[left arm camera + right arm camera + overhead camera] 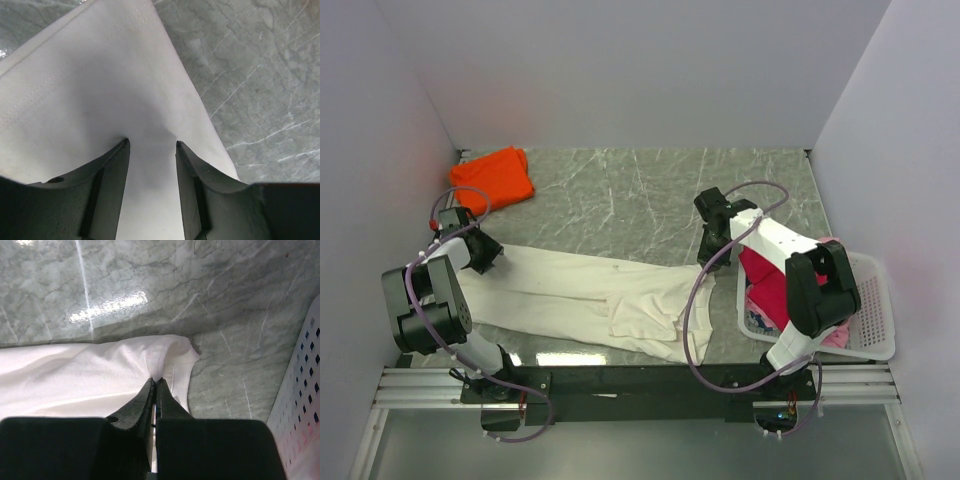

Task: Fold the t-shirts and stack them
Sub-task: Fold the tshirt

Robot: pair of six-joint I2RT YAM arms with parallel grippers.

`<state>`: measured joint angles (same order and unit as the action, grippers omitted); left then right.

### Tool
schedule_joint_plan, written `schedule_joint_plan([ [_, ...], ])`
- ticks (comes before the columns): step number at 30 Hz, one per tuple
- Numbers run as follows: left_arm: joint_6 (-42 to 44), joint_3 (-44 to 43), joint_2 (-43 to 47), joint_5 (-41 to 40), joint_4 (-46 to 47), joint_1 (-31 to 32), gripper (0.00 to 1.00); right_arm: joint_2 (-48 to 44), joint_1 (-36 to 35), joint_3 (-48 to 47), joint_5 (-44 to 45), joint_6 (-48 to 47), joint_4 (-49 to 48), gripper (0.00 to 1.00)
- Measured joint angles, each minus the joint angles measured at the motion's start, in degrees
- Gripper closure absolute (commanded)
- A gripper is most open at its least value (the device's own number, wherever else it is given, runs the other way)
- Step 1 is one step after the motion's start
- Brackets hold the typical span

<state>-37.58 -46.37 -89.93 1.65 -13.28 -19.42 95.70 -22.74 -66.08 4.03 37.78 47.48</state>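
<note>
- The cream t-shirt lies stretched in a long band across the near part of the counter, running from the left pincer to the right pincer.
- The right pincer is pressed together on a small raised fold at the cloth's right end. Its wrist view shows the fabric puckering up into the tips.
- The left pincer is spread, and its fingers sit low over the shirt's left end with cloth visible between them. They do not appear to be pinching it.
- The fabric looks light, thin and limp. It will probably sag and drag on the counter, and it will hold no shape unless both ends are kept taut.
- The stitched hem near the left fingers looks like the firmest place to grip. A single layer taken mid-panel would likely slip or bunch.
- The smooth marbled counter should let the cloth slide easily, so a one-ended pull may skew it.
- The orange t-shirt sits folded in the far left corner.
- A crimson t-shirt lies heaped in the white basket at the right.
</note>
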Motion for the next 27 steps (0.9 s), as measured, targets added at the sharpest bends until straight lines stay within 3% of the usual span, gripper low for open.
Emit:
schedule_joint_plan([
  [13, 0.02, 0.09, 0.35, -0.02, 0.17, 0.00, 0.44, 2.27, -0.26, 0.85, 1.62, 0.35, 0.09, 1.00],
  [15, 0.13, 0.17, 0.57, -0.13, 0.11, -0.04, 0.39, 2.69, -0.26, 0.85, 1.95, 0.35, 0.13, 1.00],
  [18, 0.48, 0.22, 1.36, -0.59, -0.37, -0.11, 0.34, 3.65, -0.44, 0.83, 2.34, 0.33, 0.20, 0.86],
  [19, 0.48, 0.24, 1.73, -0.70, -0.81, -0.15, 0.33, 3.80, -0.59, 0.85, 2.49, 0.37, 0.26, 0.75],
  [21, 0.57, 0.24, 2.99, -1.09, -1.73, -0.24, 0.30, 3.76, -0.92, 0.83, 2.91, 0.31, 0.61, 0.65],
  [27, 1.49, 0.11, 8.39, -1.60, -3.02, 0.50, 0.25, 3.08, -2.86, -0.55, 4.48, -0.61, 2.93, 0.56],
])
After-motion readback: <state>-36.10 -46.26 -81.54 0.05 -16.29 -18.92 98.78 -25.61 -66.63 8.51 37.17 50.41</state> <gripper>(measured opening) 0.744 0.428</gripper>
